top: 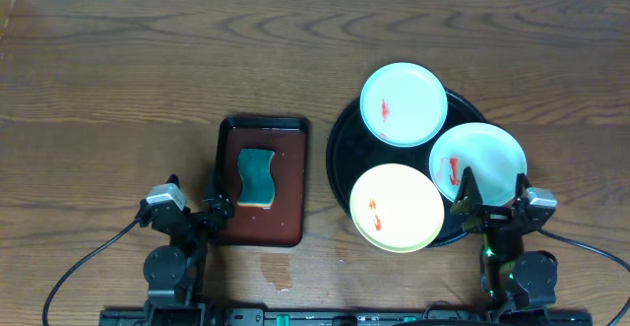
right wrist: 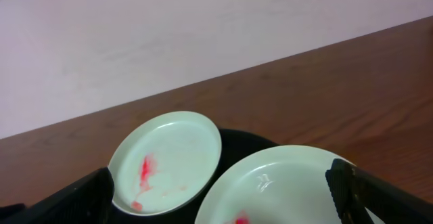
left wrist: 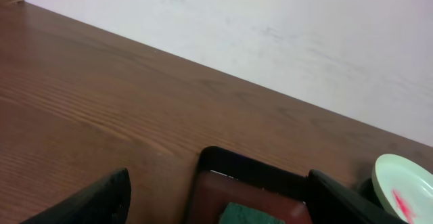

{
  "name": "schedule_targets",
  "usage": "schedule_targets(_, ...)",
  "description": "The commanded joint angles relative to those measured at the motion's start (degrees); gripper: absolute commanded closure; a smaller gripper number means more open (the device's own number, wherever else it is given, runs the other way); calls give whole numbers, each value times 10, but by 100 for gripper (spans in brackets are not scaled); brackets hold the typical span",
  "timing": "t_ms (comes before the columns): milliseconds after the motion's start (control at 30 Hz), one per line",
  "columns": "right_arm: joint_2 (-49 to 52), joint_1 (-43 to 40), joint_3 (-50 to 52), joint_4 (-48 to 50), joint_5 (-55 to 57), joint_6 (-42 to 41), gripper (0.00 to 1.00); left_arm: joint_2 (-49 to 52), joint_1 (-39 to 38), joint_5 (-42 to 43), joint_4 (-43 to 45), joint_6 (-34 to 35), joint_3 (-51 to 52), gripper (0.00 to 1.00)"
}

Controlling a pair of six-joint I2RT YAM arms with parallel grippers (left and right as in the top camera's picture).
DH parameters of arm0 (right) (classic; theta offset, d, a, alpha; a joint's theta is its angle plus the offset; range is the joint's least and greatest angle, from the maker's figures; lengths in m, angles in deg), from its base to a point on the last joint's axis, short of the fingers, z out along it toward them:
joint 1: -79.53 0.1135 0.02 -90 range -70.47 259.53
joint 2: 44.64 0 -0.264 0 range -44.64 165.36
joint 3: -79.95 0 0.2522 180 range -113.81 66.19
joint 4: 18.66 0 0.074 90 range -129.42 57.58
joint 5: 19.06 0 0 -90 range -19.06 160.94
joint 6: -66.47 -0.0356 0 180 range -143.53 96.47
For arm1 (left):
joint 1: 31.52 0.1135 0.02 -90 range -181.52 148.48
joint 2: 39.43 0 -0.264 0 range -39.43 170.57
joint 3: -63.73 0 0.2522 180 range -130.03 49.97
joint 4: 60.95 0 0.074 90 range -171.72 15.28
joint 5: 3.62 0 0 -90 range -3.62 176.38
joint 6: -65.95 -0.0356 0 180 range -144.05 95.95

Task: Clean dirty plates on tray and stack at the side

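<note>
The round black tray (top: 340, 149) holds three plates, each with a red smear. A mint-white plate (top: 404, 103) is at the back, another mint-white plate (top: 477, 163) at the right, and a pale yellow plate (top: 397, 207) at the front. My right gripper (top: 489, 200) is open over the near edge of the right plate (right wrist: 291, 183); the back plate (right wrist: 166, 160) shows beyond it. My left gripper (top: 210, 208) is open and empty at the front left of the reddish-brown tray.
A rectangular reddish-brown tray (top: 285, 208) left of the black tray holds a green sponge (top: 257, 176); both show in the left wrist view, tray (left wrist: 230, 190) and sponge (left wrist: 247, 216). A wall runs behind the wooden table.
</note>
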Motion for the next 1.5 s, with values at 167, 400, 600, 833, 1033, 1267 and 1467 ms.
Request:
schedule_targets(167, 0, 5, 1, -4, -22, -3, 1, 27, 3, -2, -28, -3, 6, 18)
schedule_targets(400, 0, 5, -5, 49, -53, -4, 1, 36, 3, 85, 3, 53, -2, 18)
schedule_targets(600, 21, 5, -90, 14, -126, 14, 1, 45, 3, 85, 22, 38, -84, 18)
schedule_targets(833, 197, 5, -304, -138, -143, 43, 1, 179, 3, 85, -121, 9, -286, 18)
schedule_targets(1033, 403, 5, -536, -315, -143, 43, 1, 339, 3, 91, -266, 9, -475, 18)
schedule_targets(1267, 629, 5, -783, -551, -142, 44, 1, 502, 3, 111, -458, 9, -661, 18)
schedule_targets(1467, 729, 5, -829, -592, -165, 37, 1, 545, 3, 186, -507, 18, -686, 18)
